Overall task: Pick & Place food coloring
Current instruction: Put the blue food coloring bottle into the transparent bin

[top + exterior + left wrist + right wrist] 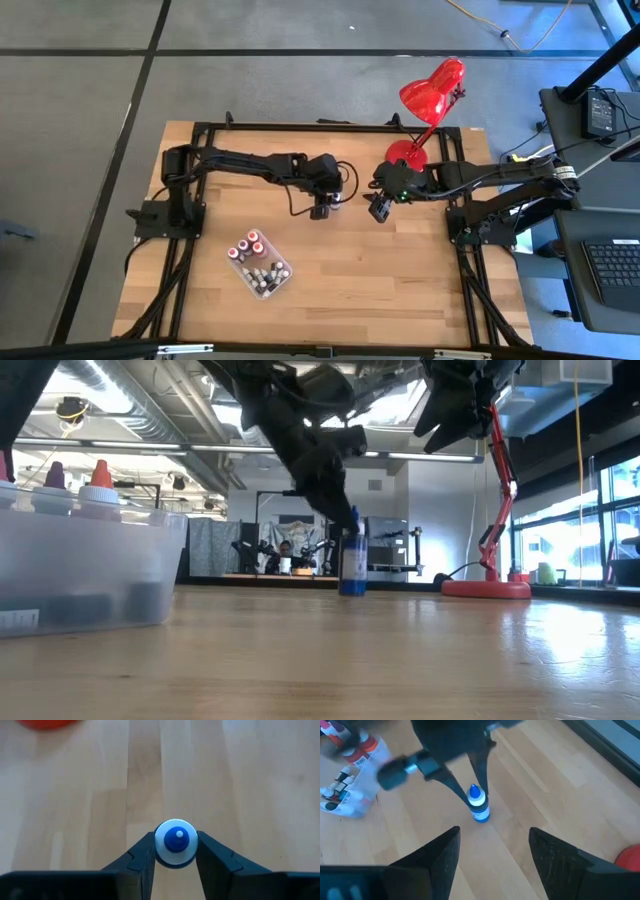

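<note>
1. A blue food coloring bottle (352, 565) is held upright just above the wooden worktop (400, 280), toward the middle of its far half, well apart from the clear plastic tray (262, 268).
2. The left gripper (175, 854) is down over this bottle, its fingers (142, 857) on either side of the white-shouldered top and touching it, clamped on the bottle just below the blue tip.
3. The right gripper (492, 847) hangs above the worktop just beside the bottle, toward the right edge, its fingers (437, 855) spread wide apart and holding nothing.
4. The tray sits nearer the front left part of the worktop and holds the other food coloring bottles (255, 262), some upright with red caps, some lying on their sides.
5. A red desk lamp (425, 100) stands with its round base at the far edge of the worktop, right of centre, near the right arm.
</note>
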Motion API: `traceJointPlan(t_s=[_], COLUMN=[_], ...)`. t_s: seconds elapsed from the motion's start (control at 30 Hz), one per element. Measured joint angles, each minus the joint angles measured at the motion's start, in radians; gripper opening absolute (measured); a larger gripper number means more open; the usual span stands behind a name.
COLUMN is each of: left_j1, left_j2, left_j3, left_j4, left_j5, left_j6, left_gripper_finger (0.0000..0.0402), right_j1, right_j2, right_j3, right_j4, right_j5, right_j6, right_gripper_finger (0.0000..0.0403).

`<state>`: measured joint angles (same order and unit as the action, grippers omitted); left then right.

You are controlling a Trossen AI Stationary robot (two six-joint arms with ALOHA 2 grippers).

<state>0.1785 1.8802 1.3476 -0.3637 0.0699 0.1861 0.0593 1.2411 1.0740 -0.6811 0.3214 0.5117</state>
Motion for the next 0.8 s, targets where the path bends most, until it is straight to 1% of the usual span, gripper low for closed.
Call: traceJointPlan(t_s=[0.1, 0.2, 0.3, 0.4, 0.5, 0.57, 0.8], left_j1=[-0.009, -0.022, -0.048, -0.102, -0.176, -0.236, -0.495], left_j2=[-0.056, -0.129, -0.214, -0.294, -0.358, -0.395, -0.459], left_j3=[0.000, 0.000, 0.000, 0.001, 0.000, 0.001, 0.001], left_j4=[-0.005, -0.036, -0.095, -0.199, -0.310, -0.346, -0.512], left_j5=[0.000, -0.020, -0.097, -0.191, -0.231, -0.270, -0.504], left_j6=[-0.039, -0.119, -0.210, -0.311, -0.433, -0.539, -0.957], left_gripper_finger=[0.0112, 0.0112, 0.0112, 0.0112, 0.0112, 0.0112, 0.0117], right_j1=[-0.001, -0.005, -0.014, -0.024, -0.033, -0.043, -0.051], right_j2=[0.000, 0.000, 0.001, 0.001, 0.001, 0.001, 0.001], right_j3=[0.000, 0.000, 0.000, 0.000, 0.000, 0.000, 0.000], right_j4=[0.000, 0.002, 0.013, 0.036, 0.060, 0.086, 0.179], right_j5=[0.000, 0.001, 0.007, 0.035, 0.056, 0.056, 0.055], right_j6=[-0.022, -0.048, -0.071, -0.091, -0.122, -0.152, -0.227], right_gripper_finger=[0.0238, 0.0238, 0.0238, 0.0238, 0.0238, 0.0238, 0.0238])
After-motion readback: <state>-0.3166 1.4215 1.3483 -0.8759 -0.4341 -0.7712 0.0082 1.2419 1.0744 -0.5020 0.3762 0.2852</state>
